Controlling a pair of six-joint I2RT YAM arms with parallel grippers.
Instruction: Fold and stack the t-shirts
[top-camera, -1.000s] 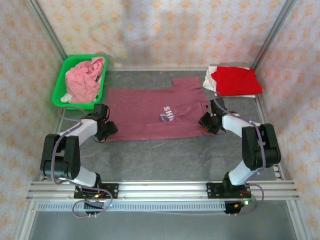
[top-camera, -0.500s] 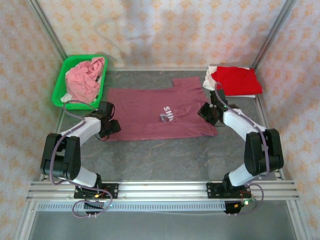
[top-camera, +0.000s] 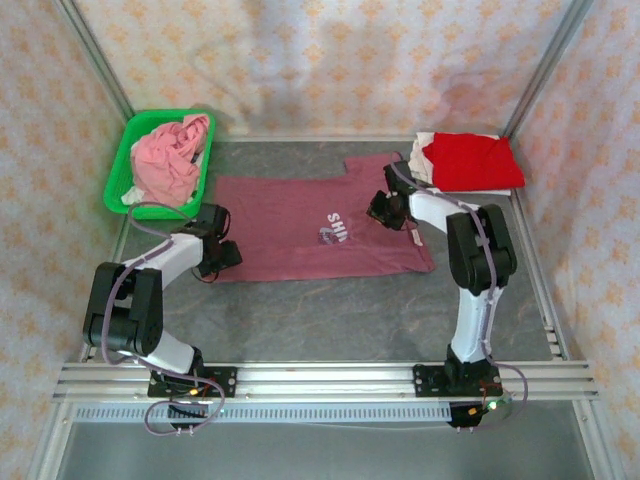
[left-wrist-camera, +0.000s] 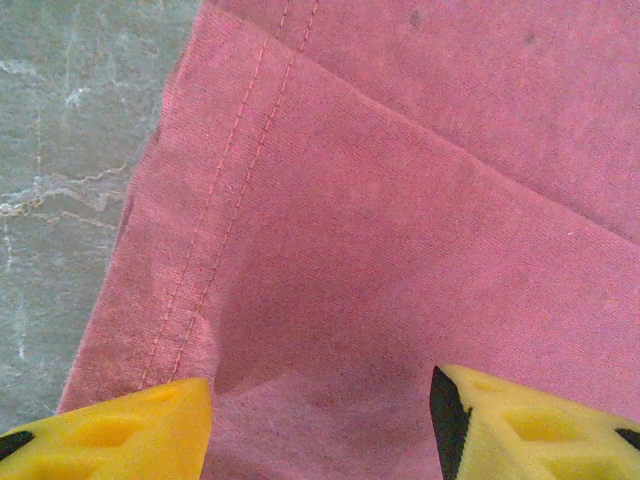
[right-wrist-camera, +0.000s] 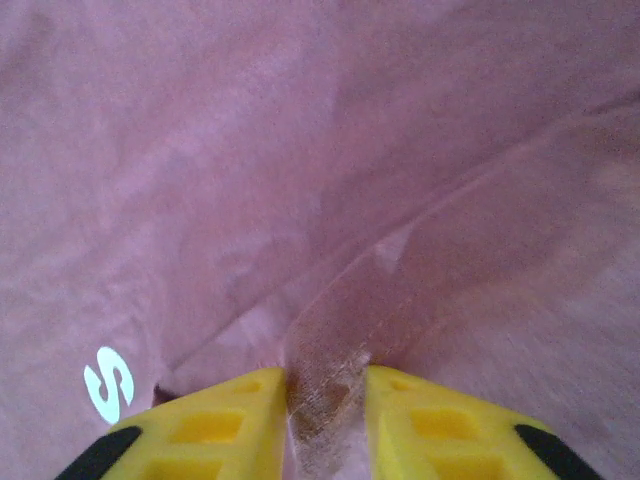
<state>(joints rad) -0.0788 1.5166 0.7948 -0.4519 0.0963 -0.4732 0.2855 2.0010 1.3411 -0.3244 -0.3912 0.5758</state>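
The maroon t-shirt (top-camera: 300, 225) lies spread flat in the middle of the table, its pale print (top-camera: 336, 228) right of centre. My right gripper (top-camera: 383, 208) is over the shirt's upper right part, closing on a raised fold of its cloth (right-wrist-camera: 330, 385) between the yellow fingers (right-wrist-camera: 215, 420). My left gripper (top-camera: 226, 254) rests at the shirt's lower left corner, open, with flat maroon cloth (left-wrist-camera: 330, 300) and its stitched hem (left-wrist-camera: 215, 260) between the yellow fingertips (left-wrist-camera: 120, 430). A folded red t-shirt (top-camera: 470, 160) lies on a white one (top-camera: 420, 158) at the back right. A pink t-shirt (top-camera: 170, 155) is bunched in the basket.
The green plastic basket (top-camera: 122, 170) stands at the back left. Grey table surface (top-camera: 330, 310) runs in front of the shirt to the metal rail (top-camera: 320, 375). Patterned walls enclose the sides and back.
My right gripper has moved up and leftward from the shirt's right edge onto the shirt near the print, pulling cloth with it. The left gripper shifted slightly right.
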